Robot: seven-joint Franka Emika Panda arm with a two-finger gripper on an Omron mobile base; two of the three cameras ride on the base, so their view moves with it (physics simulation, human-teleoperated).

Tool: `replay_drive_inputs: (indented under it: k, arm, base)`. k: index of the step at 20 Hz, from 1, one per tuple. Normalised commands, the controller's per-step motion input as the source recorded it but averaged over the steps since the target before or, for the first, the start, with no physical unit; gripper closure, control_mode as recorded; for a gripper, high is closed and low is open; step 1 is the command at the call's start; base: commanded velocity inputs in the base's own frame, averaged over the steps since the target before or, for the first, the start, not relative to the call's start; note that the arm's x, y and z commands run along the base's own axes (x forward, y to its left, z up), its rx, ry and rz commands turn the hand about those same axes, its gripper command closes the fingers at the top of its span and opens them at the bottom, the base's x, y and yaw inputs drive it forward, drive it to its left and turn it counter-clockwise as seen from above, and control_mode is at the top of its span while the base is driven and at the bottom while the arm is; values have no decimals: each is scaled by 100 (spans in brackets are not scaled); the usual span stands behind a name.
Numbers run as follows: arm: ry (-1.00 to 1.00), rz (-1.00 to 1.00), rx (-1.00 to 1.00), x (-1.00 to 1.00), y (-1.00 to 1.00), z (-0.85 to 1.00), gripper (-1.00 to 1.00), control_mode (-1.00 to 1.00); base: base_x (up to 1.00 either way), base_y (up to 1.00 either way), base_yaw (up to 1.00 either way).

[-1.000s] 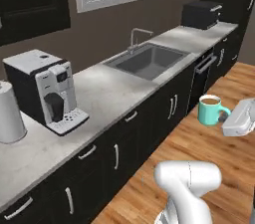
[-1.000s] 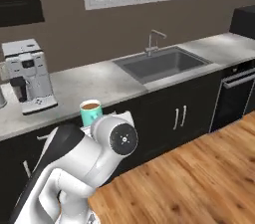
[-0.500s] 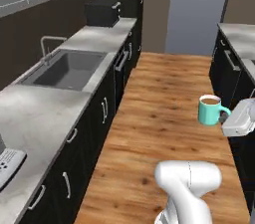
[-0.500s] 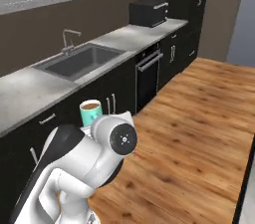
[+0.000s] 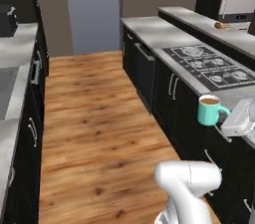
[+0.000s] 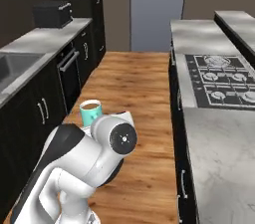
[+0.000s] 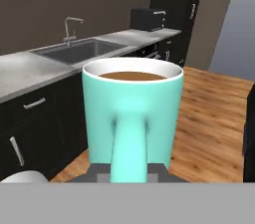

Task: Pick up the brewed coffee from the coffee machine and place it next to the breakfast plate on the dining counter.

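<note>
hand view: the gripper is clamped on the handle of the brewed coffee, the mug upright and full, held in the air over the wooden floor. in the left base view the mug hangs in front of the counter with the gas cooktop; a sink lies far left.

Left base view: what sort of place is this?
A home kitchen, rendered: a gas cooktop set in a grey counter, a sink with a faucet, and dark cabinets along a wood floor.
</note>
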Motion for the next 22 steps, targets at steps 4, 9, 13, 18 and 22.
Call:
replay_drive_inputs:
  k: [4,9,13,18,22]
  arm:
    - [0,0,0,0,0,0,100,100]
    - [0,0,0,0,0,0,100,100]
    - [0,0,0,0,0,0,100,100]
    - [0,0,0,0,0,0,100,100]
    - [0,0,0,0,0,0,100,100]
  base:
    - [-99,10,-60]
    - [-100,-28,-37]
    - [-100,-43,-29]
    - [-100,-38,-24]
    - [-100,-49,-20]
